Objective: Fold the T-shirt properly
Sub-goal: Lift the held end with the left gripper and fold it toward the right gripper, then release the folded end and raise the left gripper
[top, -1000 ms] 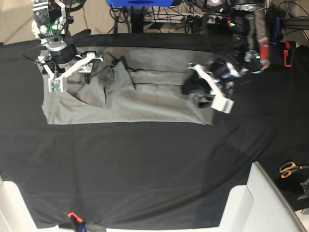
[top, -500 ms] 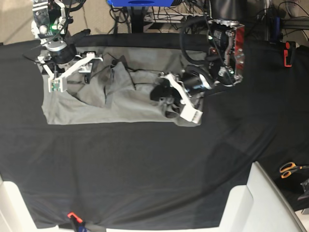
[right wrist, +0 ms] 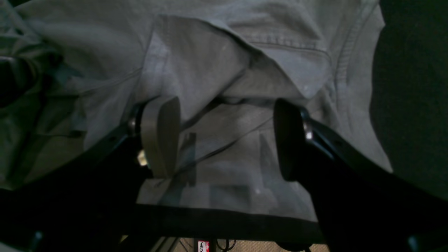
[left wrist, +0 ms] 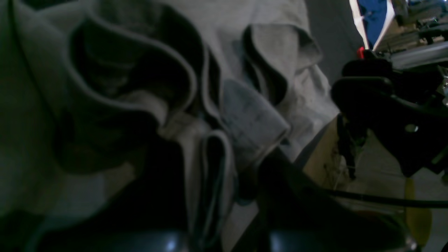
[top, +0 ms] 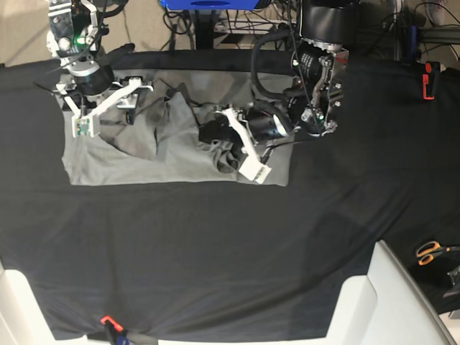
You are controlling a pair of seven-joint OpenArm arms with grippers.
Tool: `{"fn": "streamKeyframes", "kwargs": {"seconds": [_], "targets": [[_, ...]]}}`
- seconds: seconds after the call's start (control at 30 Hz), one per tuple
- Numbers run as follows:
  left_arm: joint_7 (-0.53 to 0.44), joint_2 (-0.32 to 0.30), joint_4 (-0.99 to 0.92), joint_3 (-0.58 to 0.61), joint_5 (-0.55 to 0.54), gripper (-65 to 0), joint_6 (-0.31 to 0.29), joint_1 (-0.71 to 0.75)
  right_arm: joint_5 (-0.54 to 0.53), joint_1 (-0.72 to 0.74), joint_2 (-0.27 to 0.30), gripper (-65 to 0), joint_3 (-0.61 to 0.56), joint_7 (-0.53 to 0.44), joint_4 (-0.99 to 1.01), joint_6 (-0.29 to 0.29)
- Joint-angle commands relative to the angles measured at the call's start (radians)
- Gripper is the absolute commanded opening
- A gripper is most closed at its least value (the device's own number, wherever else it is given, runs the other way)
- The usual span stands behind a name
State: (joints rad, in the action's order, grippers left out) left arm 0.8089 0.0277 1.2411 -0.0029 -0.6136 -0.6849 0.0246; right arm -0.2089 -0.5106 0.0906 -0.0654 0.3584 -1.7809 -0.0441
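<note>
This looks like a robotics lab or research workspace rather than a home. A table (top: pixel 215 251) draped in black cloth (top: pixel 180 237) fills the base view, with two robot arms mounted along its far edge. Beyond that edge, tangled cables (top: pixel 244 25) and power strips lie on a bare floor beside a blue stand base (top: pixel 208 3). Orange-handled scissors (top: pixel 430 251) rest at the right, and a red clamp (top: pixel 108 321) pins the cloth at the near edge.
</note>
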Motion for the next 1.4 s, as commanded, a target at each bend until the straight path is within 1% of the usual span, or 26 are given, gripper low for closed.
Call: {"fn": "streamKeyframes", "kwargs": {"seconds": [0.0,0.07,0.5,0.63,0.83,0.9,1.0,1.07,1.13,1.37], "targets": [[-0.016,0.005,0.015,-0.001,-0.030,-65.0,-0.013,-0.016,0.001,0.002,0.004,-25.8,0.000,-0.025,-0.021,0.002],[-0.016,0.013,0.015,-0.007,-0.027,-65.0,-0.013,-0.016,0.001,0.002,0.004,-25.8,0.000,-0.025,-0.021,0.002],[-0.010,0.015,0.015,0.001,-0.033,-65.0,-0.013,-0.018,0.001,0.002,0.002,-25.8,0.000,-0.025,-0.021,0.002],[-0.012,0.015,0.015,0.045,-0.033,-65.0,-0.013,-0.018,0.001,0.002,0.001,-25.8,0.000,-0.025,-0.021,0.002],[-0.013,0.015,0.015,0.166,-0.035,-51.2,-0.013,-0.047,0.001,0.000,0.001,-25.8,0.000,-0.025,-0.021,0.002],[-0.015,0.015,0.015,0.200,-0.035,-43.9,-0.013,-0.053,0.001,0.000,0.001,-25.8,0.000,-0.025,-0.021,0.002],[-0.015,0.028,0.022,0.195,-0.035,-32.4,-0.013,-0.055,0.001,0.000,0.002,-25.8,0.000,-0.025,-0.021,0.002],[-0.015,0.034,0.021,0.172,-0.035,-28.0,-0.013,-0.064,0.001,0.000,0.004,-25.8,0.000,-0.025,-0.021,0.002],[-0.015,0.038,0.016,0.159,-0.035,-26.3,-0.013,-0.070,0.001,0.000,0.004,-25.8,0.000,-0.025,-0.021,0.002],[-0.007,0.074,0.022,0.163,-0.035,-26.3,-0.013,-0.124,0.001,0.002,0.001,-25.8,0.002,-0.025,-0.021,0.002]]}}
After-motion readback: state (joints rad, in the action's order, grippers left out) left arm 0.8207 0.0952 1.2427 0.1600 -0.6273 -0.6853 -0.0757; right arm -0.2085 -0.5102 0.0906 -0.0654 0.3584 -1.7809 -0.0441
